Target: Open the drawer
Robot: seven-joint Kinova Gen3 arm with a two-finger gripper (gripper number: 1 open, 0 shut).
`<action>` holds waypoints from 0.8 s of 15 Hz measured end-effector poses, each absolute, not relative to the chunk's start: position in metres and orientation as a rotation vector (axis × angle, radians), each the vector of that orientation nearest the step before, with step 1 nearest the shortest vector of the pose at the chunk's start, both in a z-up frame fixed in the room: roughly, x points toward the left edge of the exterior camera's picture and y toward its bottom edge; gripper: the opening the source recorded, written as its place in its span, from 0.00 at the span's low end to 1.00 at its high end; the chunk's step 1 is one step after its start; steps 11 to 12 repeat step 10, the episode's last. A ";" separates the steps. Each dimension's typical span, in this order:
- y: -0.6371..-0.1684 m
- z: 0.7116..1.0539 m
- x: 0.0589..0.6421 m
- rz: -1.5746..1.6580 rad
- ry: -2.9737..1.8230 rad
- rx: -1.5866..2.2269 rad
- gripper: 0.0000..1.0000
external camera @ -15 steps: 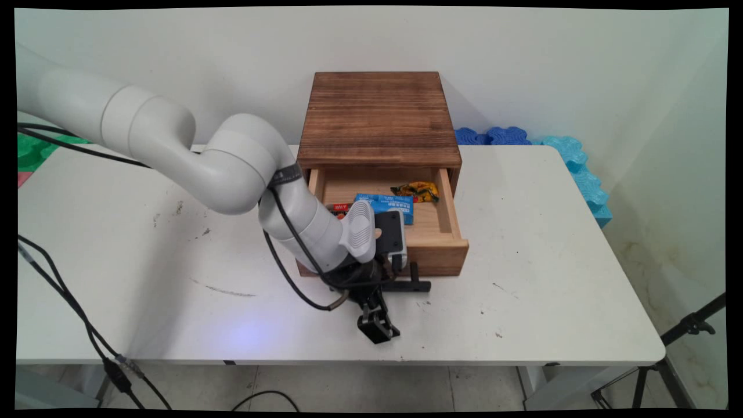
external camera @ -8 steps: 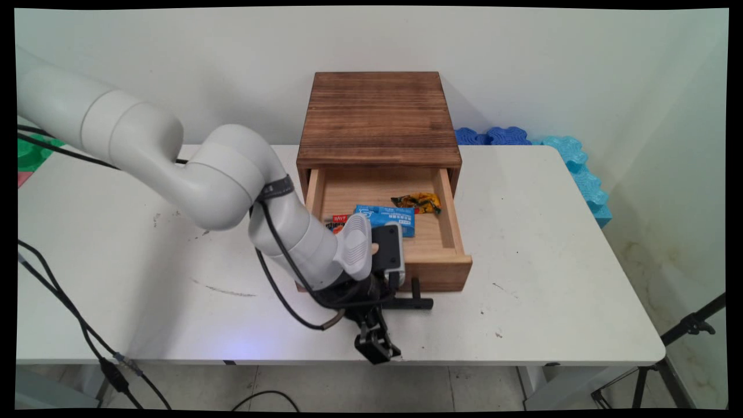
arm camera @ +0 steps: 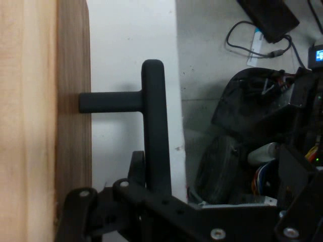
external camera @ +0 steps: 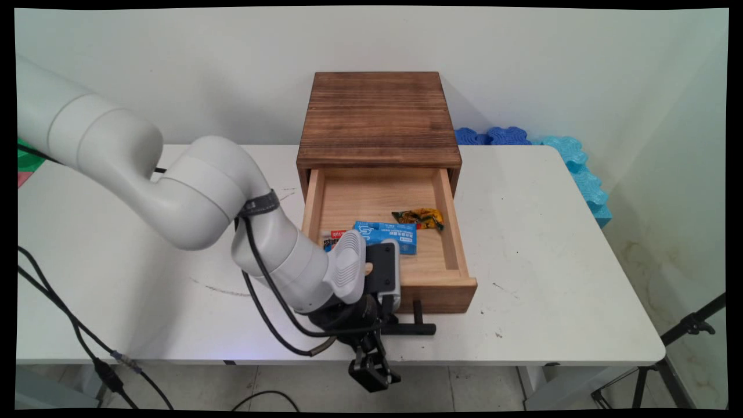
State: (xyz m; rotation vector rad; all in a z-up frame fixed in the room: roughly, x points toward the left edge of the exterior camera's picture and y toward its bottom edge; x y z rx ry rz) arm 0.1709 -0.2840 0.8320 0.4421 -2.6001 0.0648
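A dark wooden cabinet stands at the back of the white table. Its light wood drawer is pulled far out toward the near edge. My gripper is open at the left part of the drawer's black T-bar handle. The hand view shows the handle running up from between my fingers, with the drawer front at the left. Inside the drawer lie a blue packet, a yellow-brown wrapper and a red packet, partly hidden by my wrist.
Blue foam pieces and lighter blue ones lie along the table's back right. A black tripod stands off the right end. Black cables hang at the left. The handle sits close to the table's near edge.
The drawer has slid further out toward the near edge, with my gripper still on its handle. The arm has drawn back with it.
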 end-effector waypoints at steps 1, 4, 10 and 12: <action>-0.281 0.833 0.171 0.063 -2.597 0.436 1.00; -0.274 0.836 0.171 0.061 -2.592 0.422 1.00; -0.267 0.841 0.173 0.071 -2.581 0.389 1.00; -0.267 0.841 0.173 0.071 -2.581 0.389 1.00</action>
